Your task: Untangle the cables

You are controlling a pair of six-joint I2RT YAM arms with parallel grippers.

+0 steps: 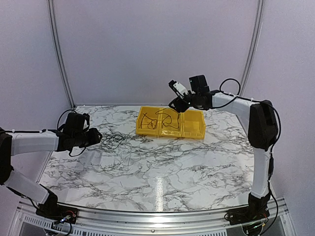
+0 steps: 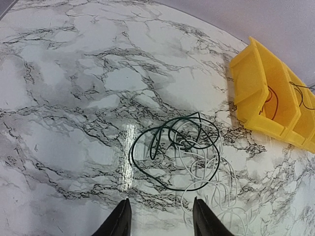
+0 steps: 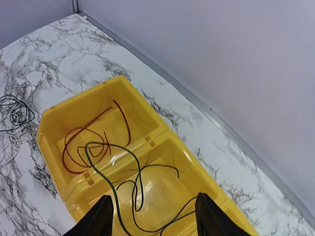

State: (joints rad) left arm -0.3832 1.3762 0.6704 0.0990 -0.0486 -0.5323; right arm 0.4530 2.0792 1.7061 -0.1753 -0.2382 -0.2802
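Bright, even light from above. A white glare streak lies on the glossy counter (image 1: pixel 206 172), near centre. Shadows are faint, and the top view is slightly soft.

Table (image 1: pixel 197 167) white marble with grey-black veining. Bins (image 1: pixel 196 130) plain bright yellow. Red cable (image 3: pixel 93 146) in one bin, dark green cable (image 3: pixel 139 179) in the next. On the table, dark green loop (image 2: pixel 172 140) tangled with thin white cables (image 2: pixel 197 167). Arms (image 1: pixel 32 142) white with black joints. Walls (image 1: pixel 157 49) pale grey-lilac, plain.
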